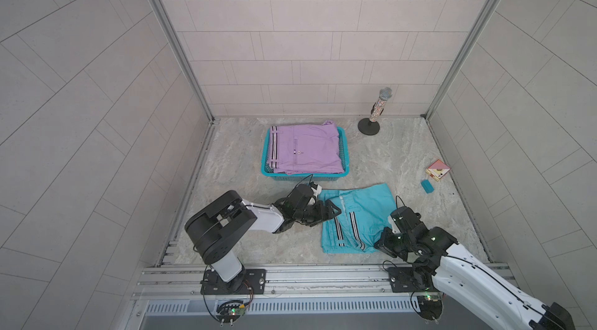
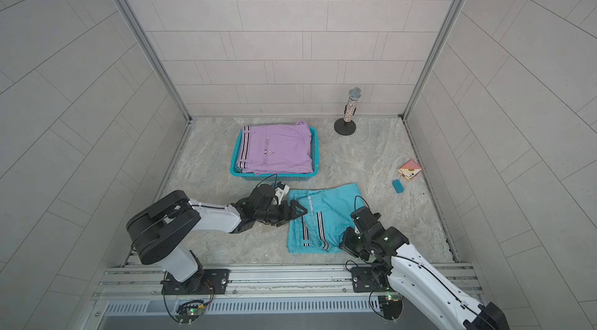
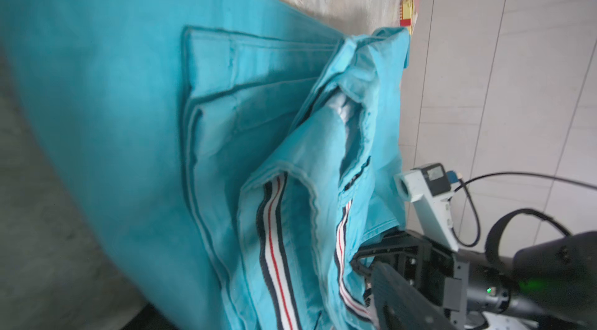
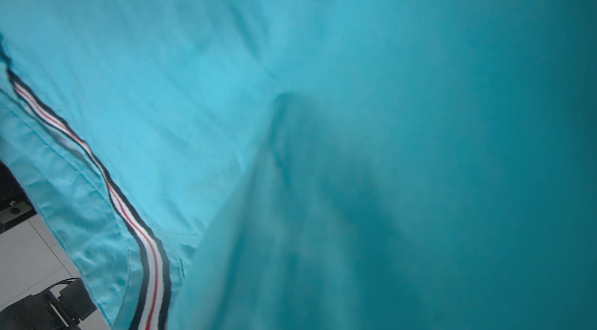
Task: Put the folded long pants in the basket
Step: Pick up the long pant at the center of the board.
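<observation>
Light blue pants (image 1: 358,215) with striped trim. Lie folded and flat on the marbled surface (image 1: 403,157) toward the front rail, outside the basket (image 1: 267,163) and just in front of its near wall. Show two striped bands in the near half in both top views.

Lilac pants (image 1: 310,150), folded, on top inside the teal basket. Fill nearly all of it, with one far corner poking over the rim. Hide anything beneath.

Left jaws at the left edge of the light blue pants, low over the cloth, visibly spread in both top views. Cloth between them or not: cannot tell.

Right jaws at the near right corner of the same pants, mostly hidden under the wrist from above. Seen from the left wrist camera close against a raised fold of the light blue pants (image 3: 129,118). Parted or pinching the cloth: cannot tell. Right wrist camera filled with the blurred light blue pants (image 4: 226,86) and one striped band, with only a bit of pale tile and dark robot parts at the lower left besides.

Off to the right on the surface, well apart from the pants: a small teal block (image 1: 427,186) and, just beyond it, a small pink and yellow box (image 1: 436,170). Glittery microphone (image 1: 379,105) upright on a round black base near the back wall, right of the basket.
</observation>
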